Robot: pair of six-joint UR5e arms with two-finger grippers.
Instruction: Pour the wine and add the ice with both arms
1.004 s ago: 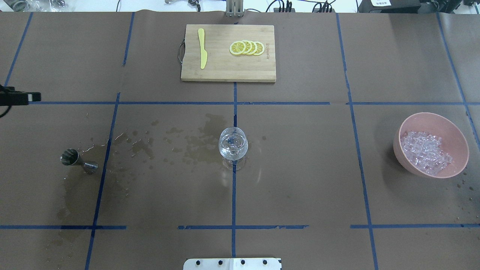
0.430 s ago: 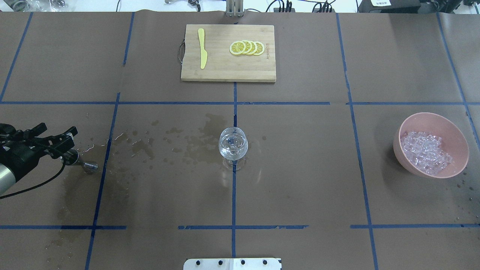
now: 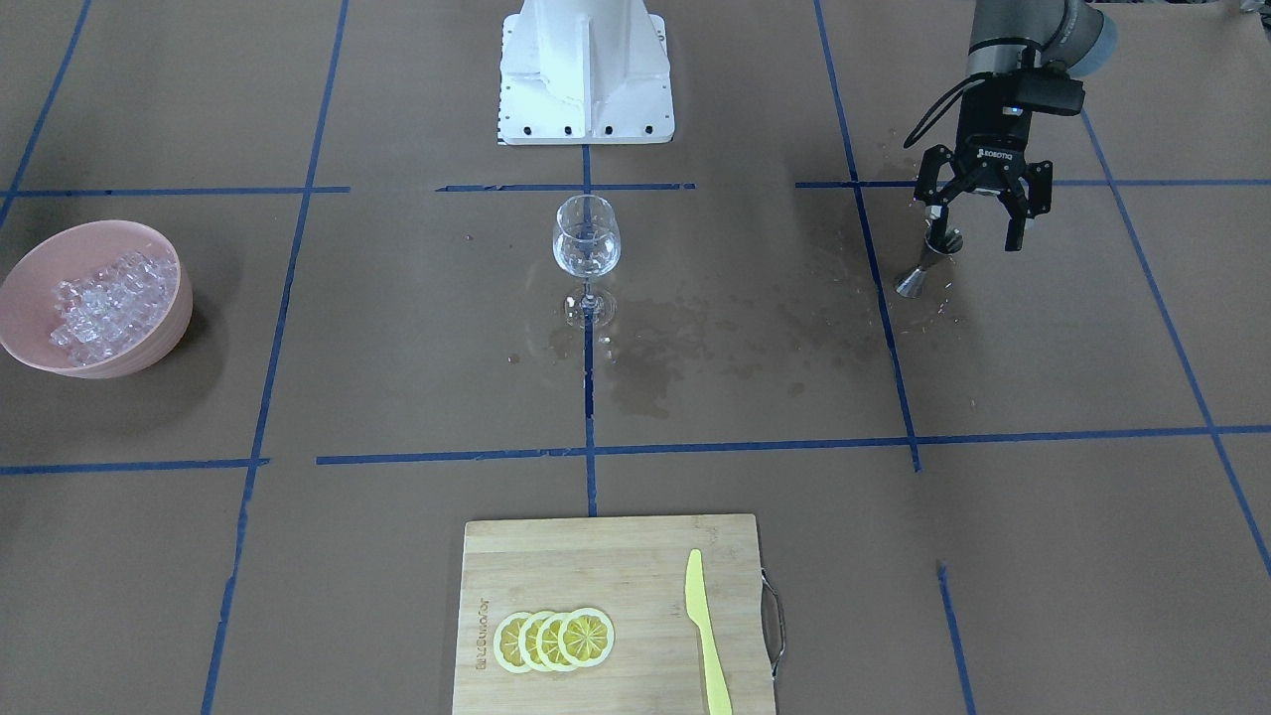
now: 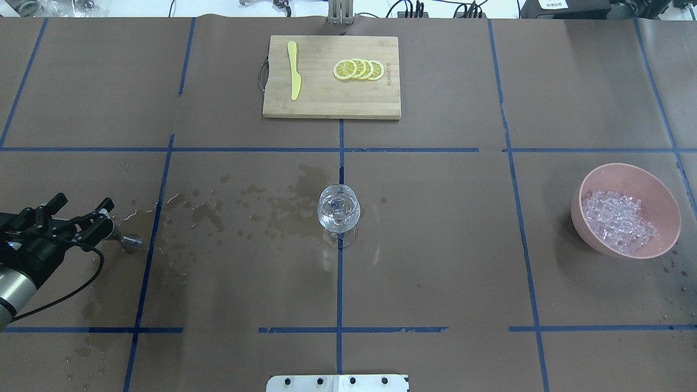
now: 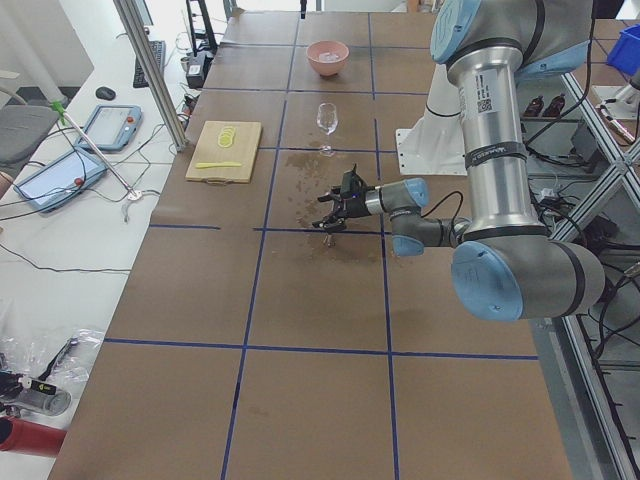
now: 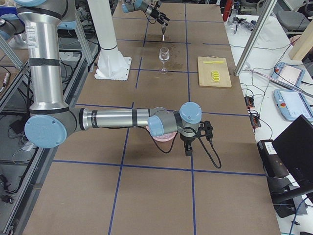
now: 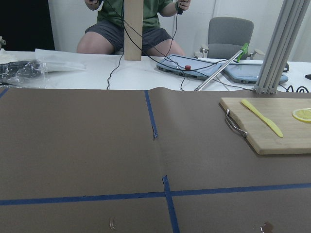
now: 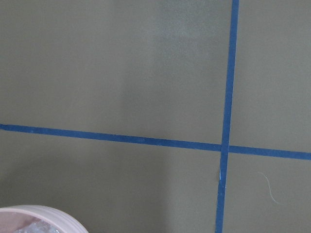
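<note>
— Brown paper crossed with blue tape lines covers the surface (image 4: 435, 245). Where is the wine?
— A little clear wine (image 3: 586, 260) glints low in the wine glass (image 4: 338, 209). The glass stands upright at the middle, stem vertical, mouth up. Wet stains (image 4: 283, 209) lie on the paper beside it.
— And the ice?
— Heaped in the pink bowl (image 4: 580, 218), far over on the robot's right.
— The left end effector?
— The left end effector (image 3: 973, 233) lies nearly level, its long axis pointing away from the robot's base. Its fingers (image 3: 1017, 220) are spread wide at the top cup of the upright steel jigger (image 3: 912, 281). Whether they touch it, I cannot tell.
— The right one?
— The right end effector (image 6: 190, 151) hangs pointing down near the bowl. Its fingers are spread wide.
</note>
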